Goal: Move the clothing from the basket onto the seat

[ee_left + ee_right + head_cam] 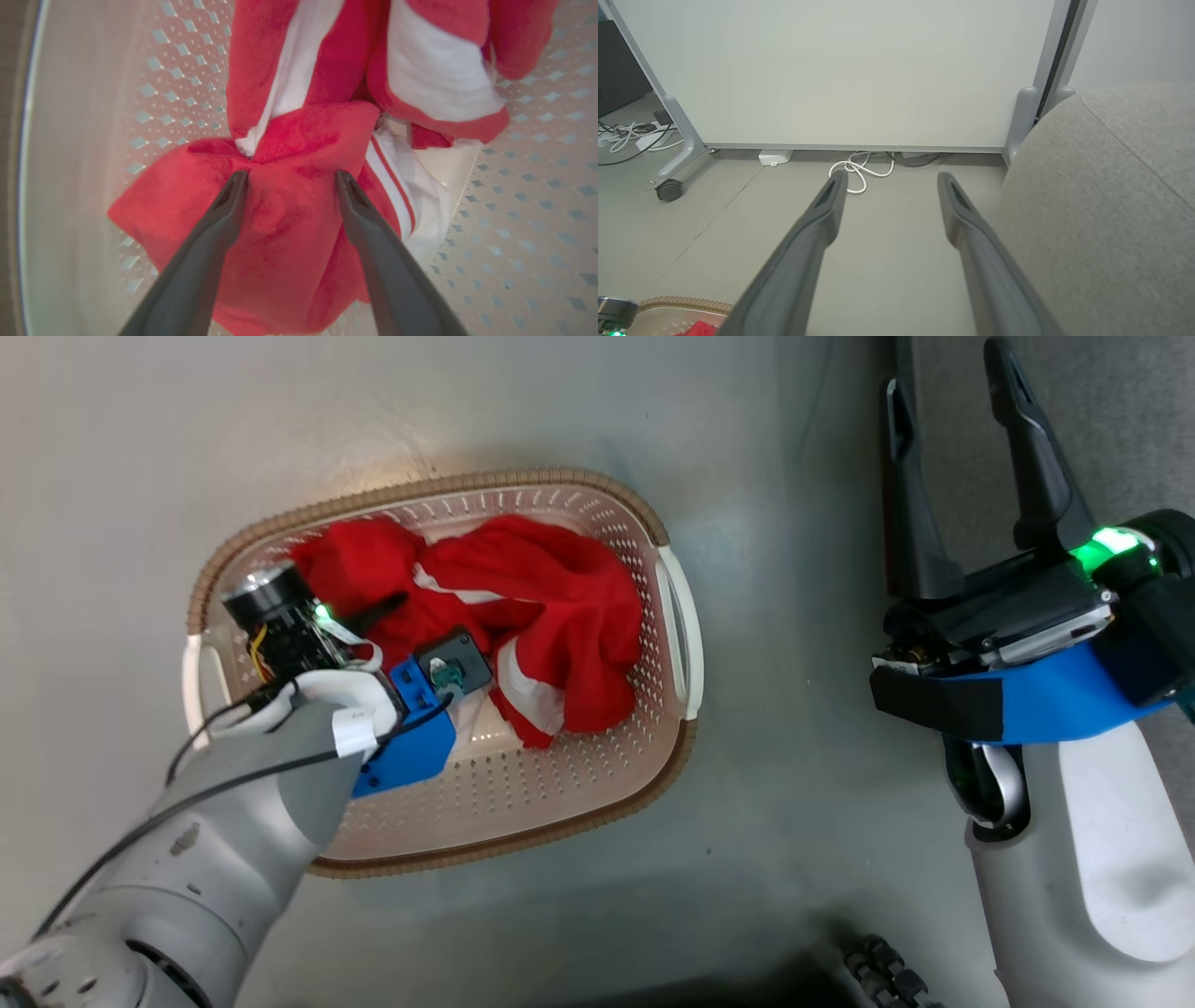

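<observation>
Jaws on L gripper (289, 177) apart, tips on soft red white-striped clothing (299, 140) in cream perforated plastic basket (485, 784); R gripper (888, 179) open, beside grey fabric seat (1101, 210).

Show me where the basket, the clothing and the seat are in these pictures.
basket (485, 793): head view, bare perforated floor.
clothing (560, 616): head view, middle of the red fabric.
seat (1101, 196): right wrist view, grey cushion surface.

Red clothing (560, 607) with white stripes, cream perforated basket (523, 793) with brown rim, grey seat (1101, 210).
</observation>
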Controlling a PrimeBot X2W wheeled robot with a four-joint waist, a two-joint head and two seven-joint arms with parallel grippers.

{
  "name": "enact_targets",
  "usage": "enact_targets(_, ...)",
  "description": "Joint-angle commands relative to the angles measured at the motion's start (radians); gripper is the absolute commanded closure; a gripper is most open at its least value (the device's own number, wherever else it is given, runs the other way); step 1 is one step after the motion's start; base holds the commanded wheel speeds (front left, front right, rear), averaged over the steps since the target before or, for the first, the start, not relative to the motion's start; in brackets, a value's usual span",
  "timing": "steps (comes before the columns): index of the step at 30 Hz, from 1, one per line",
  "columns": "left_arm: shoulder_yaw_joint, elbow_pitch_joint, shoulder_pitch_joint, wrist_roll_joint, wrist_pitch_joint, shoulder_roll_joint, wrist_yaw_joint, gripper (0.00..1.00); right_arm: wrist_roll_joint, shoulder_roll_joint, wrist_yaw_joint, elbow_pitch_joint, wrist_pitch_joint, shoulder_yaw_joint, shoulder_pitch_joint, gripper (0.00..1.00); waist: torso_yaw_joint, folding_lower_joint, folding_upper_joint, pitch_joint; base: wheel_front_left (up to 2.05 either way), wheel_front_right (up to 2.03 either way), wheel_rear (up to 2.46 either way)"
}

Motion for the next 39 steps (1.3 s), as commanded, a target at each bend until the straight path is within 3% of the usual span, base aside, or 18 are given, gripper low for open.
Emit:
enact_targets(1,-0.018,0.005,-0.026,0.000,0.015,0.011,0.000,0.00,-0.010,-0.003,0.000,-0.012,-0.003,-0.003,-0.013,0.00,-0.008,-0.0001,0.0000,0.036,0.00,0.00,0.00)
enact_targets(8,-0.089,0.013,-0.096,0.022,0.079,0.021,0.000,0.00,-0.043,-0.003,0.000,-0.088,-0.003,-0.004,0.005,0.00,-0.012,-0.0001,0.0000,0.104,0.00,0.00,0.00)
enact_targets(19,-0.123,0.018,-0.089,-0.009,0.159,0.012,0.000,0.00,-0.058,-0.003,0.000,-0.134,-0.003,-0.010,0.018,0.00,-0.010,-0.0001,0.0000,0.158,0.00,0.00,0.00)
enact_targets(20,-0.124,0.018,-0.091,-0.010,0.164,0.014,0.000,0.04,-0.059,-0.003,0.000,-0.138,-0.003,-0.009,0.017,0.00,-0.010,-0.0001,0.0000,0.161,0.00,0.00,0.00)
enact_targets(22,-0.126,0.018,-0.097,-0.009,0.160,0.014,0.000,1.00,-0.059,-0.003,0.000,-0.143,-0.003,-0.009,0.014,0.00,-0.013,-0.0001,0.0000,0.165,0.00,0.00,0.00)
enact_targets(32,-0.129,0.013,-0.107,-0.058,0.070,-0.002,0.000,1.00,-0.048,-0.003,0.000,-0.131,-0.003,-0.021,0.005,0.00,-0.006,-0.0001,0.0000,0.133,0.00,0.00,0.00)
enact_targets(39,-0.098,0.014,-0.054,-0.154,-0.050,-0.023,0.000,1.00,-0.052,-0.003,0.000,-0.101,-0.003,-0.025,0.032,0.00,0.025,-0.0001,0.0000,0.000,0.00,0.00,0.00)
